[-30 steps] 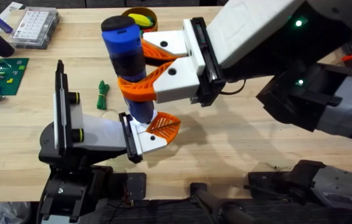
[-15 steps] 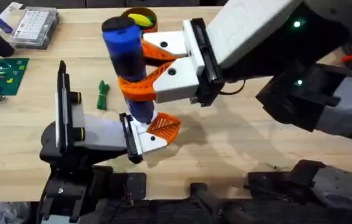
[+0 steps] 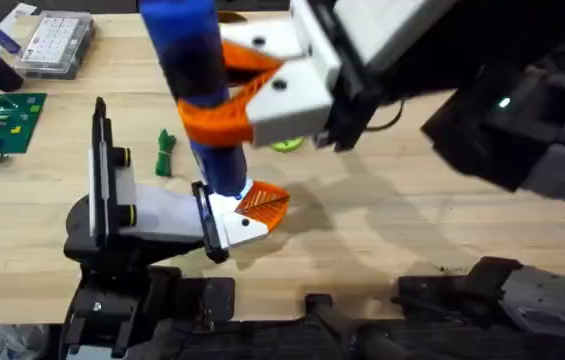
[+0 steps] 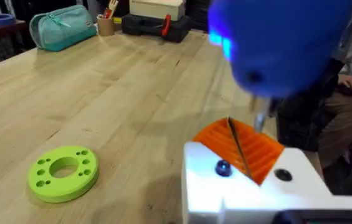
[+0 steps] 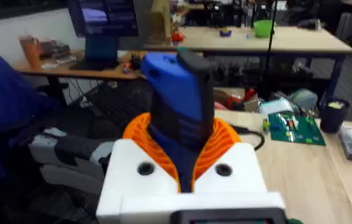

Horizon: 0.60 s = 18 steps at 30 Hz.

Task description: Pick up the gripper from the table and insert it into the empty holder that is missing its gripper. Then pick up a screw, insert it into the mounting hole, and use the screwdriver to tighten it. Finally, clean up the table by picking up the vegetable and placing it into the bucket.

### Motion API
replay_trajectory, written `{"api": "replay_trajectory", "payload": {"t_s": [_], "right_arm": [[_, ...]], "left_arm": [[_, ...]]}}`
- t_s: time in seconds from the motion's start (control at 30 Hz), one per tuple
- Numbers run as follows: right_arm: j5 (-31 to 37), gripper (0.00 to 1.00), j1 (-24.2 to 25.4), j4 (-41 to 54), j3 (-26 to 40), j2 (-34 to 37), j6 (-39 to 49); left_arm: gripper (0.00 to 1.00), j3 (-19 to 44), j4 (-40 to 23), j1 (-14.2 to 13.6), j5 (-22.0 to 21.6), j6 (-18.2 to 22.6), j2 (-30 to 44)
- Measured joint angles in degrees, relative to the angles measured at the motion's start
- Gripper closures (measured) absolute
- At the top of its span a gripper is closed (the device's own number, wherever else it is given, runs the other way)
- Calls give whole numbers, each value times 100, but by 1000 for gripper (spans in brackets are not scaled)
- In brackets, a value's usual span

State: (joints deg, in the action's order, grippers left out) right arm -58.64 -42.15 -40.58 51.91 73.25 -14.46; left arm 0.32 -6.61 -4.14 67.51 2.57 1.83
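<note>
**Lifting the screwdriver**

On the pale wooden table [image 3: 382, 230], a green vegetable [image 3: 165, 153] waits near the left edge. My left arm props the holder [image 3: 224, 225] steady, orange gripper [image 3: 263, 203] seated. My right gripper [image 3: 224, 95] clamps the screwdriver [image 3: 202, 90] upright, tip down, lifting it above the holder.

The overhead camera looks down and forward over the bench [image 3: 412, 230], from above the arm bases at its near edge. The left wrist camera sits very low and close, facing along the bench top toward a room behind. The right wrist camera is lifted and faces out over the bench edge. All three views share the screwdriver [image 3: 197, 95] [image 4: 275, 43] [image 5: 179, 102], seen from very near.
</note>
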Motion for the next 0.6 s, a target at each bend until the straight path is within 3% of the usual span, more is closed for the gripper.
{"api": "replay_trajectory", "payload": {"t_s": [0.37, 0.6], "right_arm": [[-637, 942, 183, 165, 1086, 0, -461], [-1195, 941, 183, 349, 1298, 0, -635]], "left_arm": [[991, 0, 0, 0, 0, -2, 0], [991, 0, 0, 0, 0, -2, 0]]}}
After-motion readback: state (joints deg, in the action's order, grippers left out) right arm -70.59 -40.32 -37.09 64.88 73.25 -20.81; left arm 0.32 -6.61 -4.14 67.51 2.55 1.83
